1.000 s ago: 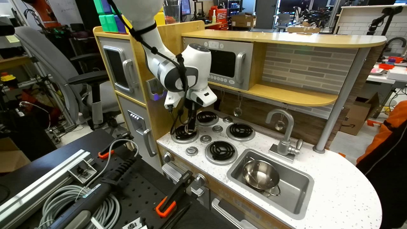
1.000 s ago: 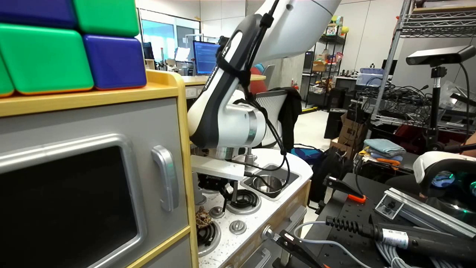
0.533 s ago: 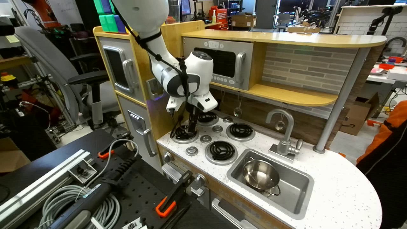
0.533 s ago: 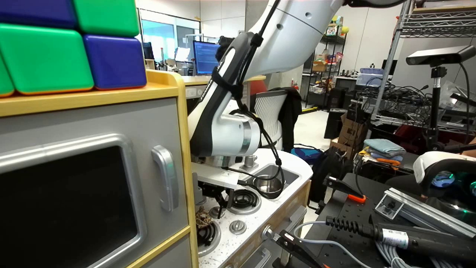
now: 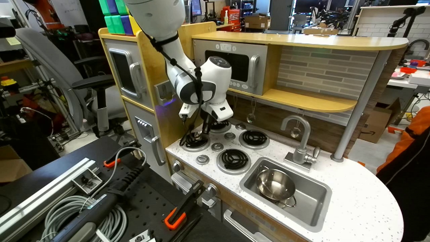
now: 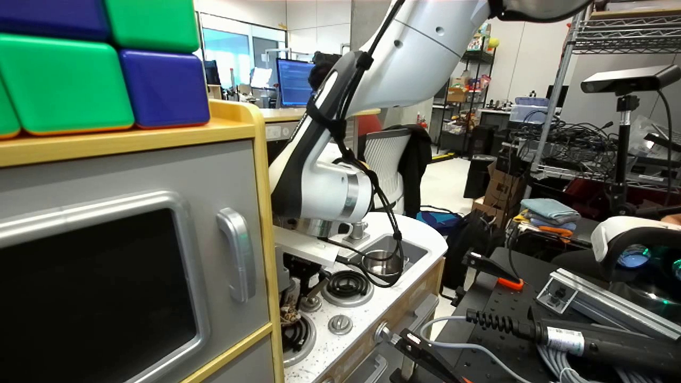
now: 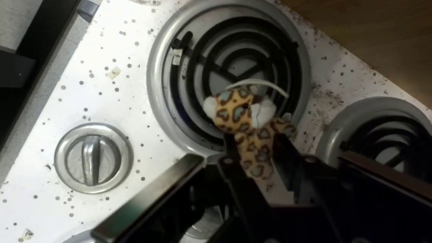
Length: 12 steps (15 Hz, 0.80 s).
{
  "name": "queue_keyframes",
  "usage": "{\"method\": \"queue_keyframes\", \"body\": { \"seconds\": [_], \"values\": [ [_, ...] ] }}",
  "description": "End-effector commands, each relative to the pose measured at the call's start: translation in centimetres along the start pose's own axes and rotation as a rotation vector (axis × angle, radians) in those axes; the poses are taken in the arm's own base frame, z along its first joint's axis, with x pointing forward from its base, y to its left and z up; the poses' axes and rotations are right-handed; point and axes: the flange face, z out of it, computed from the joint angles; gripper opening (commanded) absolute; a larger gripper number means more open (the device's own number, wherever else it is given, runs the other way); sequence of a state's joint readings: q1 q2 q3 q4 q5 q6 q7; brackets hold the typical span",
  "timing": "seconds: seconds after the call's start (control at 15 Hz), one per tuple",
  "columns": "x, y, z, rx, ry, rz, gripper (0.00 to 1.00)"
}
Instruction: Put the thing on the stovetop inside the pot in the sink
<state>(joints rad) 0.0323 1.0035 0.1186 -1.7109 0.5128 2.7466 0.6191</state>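
Black gripper point(image 7: 255, 144) narrow, its straight fingers point(image 7: 287, 155) holding between them a leopard-spotted plush toy point(image 7: 251, 133), this over a round coiled burner point(image 7: 244, 35) of the speckled white stovetop point(image 7: 104, 108), a shiny steel pot point(image 5: 276, 184) inside the rectangular grey sink point(image 5: 312, 200)

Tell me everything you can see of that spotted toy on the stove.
The spotted toy looks like a plush leopard: orange-tan cloth, dark-edged greyish spots, white muzzle, black eye, pale ear. A thin pale cord curves by its head, which appears over a burner. Its body lies between the robot's fingers; whether they grip it, I can't tell.
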Motion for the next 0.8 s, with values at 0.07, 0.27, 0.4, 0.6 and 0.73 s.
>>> {"method": "queue_keyframes", "body": {
  "seconds": [0.07, 0.27, 0.4, 0.6, 0.73],
  "values": [
    [1.4, 0.0, -2.4, 0.085, -0.072, 0.085, 0.0],
    [2.8, 1.1, -5.8, 0.171, -0.136, 0.16, 0.02],
    [4.1, 2.2, -8.5, 0.235, -0.183, 0.221, 0.01],
    [6.7, 5.2, -12.8, 0.314, -0.205, 0.321, 0.02],
    [9.0, 7.9, -15.0, 0.334, -0.166, 0.419, 0.02]
  ]
}}
